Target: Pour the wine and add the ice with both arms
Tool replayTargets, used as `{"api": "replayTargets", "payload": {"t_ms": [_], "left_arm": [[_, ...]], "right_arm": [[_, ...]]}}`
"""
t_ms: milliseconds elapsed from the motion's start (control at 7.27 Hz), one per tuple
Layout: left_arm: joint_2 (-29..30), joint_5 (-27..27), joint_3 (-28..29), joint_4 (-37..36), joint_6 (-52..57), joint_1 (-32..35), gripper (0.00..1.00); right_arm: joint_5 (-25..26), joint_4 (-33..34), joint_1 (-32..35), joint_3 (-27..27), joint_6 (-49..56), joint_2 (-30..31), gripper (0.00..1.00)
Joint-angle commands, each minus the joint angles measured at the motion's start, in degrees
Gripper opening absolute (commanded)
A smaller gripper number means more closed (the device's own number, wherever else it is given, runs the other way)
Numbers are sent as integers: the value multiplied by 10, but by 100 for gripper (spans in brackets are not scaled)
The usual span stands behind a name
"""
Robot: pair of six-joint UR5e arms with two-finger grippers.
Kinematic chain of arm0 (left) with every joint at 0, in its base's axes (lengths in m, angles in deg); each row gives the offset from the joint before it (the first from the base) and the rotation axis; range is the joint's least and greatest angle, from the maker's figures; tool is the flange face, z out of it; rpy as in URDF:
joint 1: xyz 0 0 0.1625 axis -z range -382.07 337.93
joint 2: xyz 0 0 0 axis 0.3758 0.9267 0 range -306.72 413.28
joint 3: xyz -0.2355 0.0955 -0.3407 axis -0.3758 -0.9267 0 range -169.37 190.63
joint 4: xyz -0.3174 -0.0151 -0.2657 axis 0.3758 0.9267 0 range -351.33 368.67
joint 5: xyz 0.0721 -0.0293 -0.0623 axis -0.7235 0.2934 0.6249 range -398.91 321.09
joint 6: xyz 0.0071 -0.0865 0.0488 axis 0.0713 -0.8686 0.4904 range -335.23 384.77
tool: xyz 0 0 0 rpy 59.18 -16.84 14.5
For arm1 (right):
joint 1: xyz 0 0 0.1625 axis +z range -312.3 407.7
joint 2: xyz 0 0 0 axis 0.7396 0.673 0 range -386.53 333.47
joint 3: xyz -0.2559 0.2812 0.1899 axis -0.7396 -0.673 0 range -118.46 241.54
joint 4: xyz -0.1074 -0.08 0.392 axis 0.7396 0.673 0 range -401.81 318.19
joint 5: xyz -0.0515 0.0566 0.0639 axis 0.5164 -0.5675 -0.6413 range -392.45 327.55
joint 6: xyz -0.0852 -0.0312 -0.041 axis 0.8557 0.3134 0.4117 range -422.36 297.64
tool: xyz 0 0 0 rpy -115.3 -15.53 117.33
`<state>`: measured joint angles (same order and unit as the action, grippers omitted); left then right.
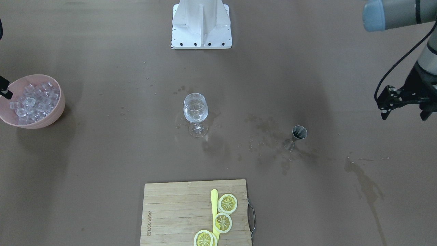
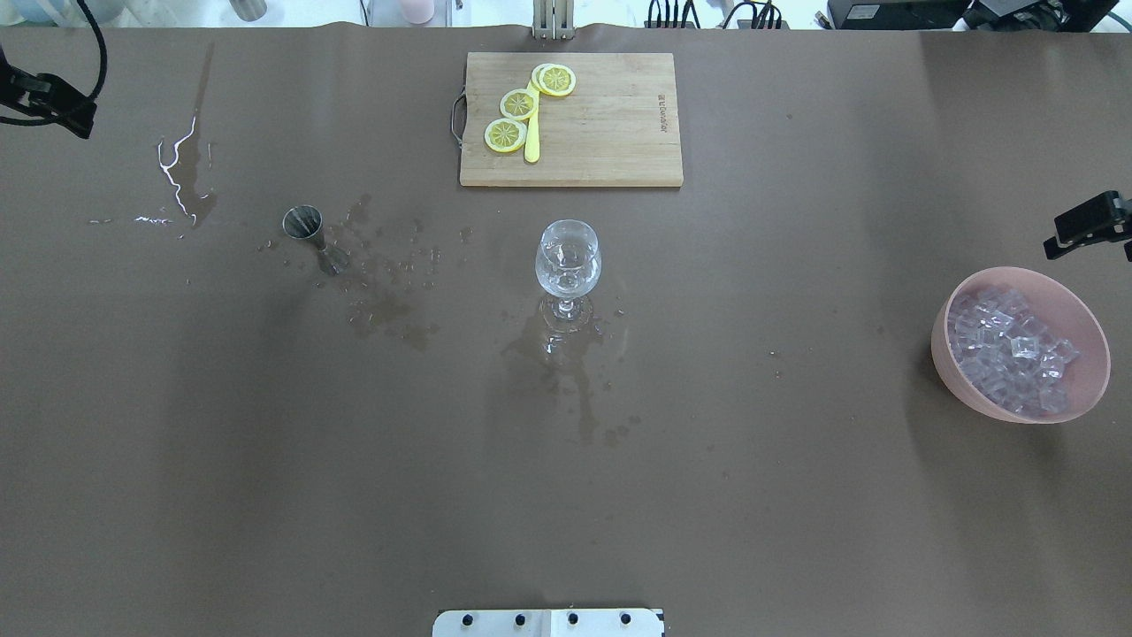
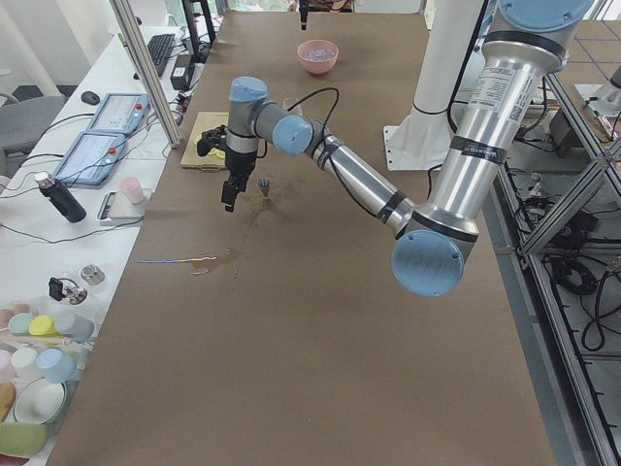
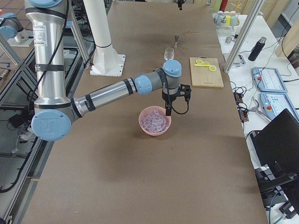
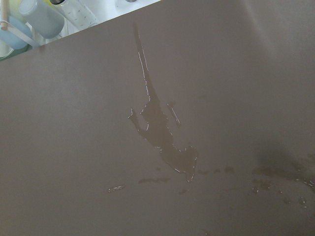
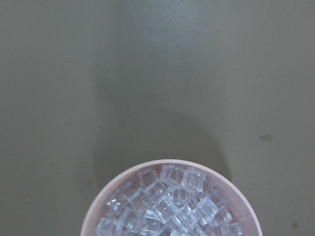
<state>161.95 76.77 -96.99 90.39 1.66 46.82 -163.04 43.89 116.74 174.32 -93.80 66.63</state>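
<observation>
A wine glass (image 1: 195, 109) stands upright mid-table (image 2: 568, 259) with a little clear wine in its bowl. A pink bowl (image 2: 942, 345) holds many clear ice cubes (image 2: 1008, 349); the ice also shows in the right wrist view (image 6: 167, 206). A steel jigger (image 2: 305, 226) stands upright among wet marks. My left gripper (image 1: 404, 114) is open and empty, up off the table beyond the jigger, away from the glass. My right gripper (image 2: 1092, 226) hovers by the bowl's far rim; it is open and empty.
A wooden cutting board (image 2: 610, 133) with four lemon slices (image 2: 519, 103) and a yellow knife (image 2: 531, 141) lies past the glass. Spilled liquid (image 5: 162, 137) streaks the brown table near my left gripper, and wet patches (image 2: 389, 301) lie around jigger and glass. The white base block (image 1: 201, 24) stands behind.
</observation>
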Motion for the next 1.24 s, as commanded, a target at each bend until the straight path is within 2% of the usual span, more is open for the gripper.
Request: {"api": "replayTargets", "payload": {"t_ms": [0, 413, 1101], "left_arm": [[-2, 15, 27, 17, 3, 16, 98], [-7, 35, 62, -1, 1, 16, 98], [-8, 35, 62, -1, -2, 19, 98]], "right_arm": [[25, -71, -36, -1, -46, 50, 100], [40, -73, -70, -12, -62, 57, 100], [92, -73, -125, -20, -78, 40, 99]]}}
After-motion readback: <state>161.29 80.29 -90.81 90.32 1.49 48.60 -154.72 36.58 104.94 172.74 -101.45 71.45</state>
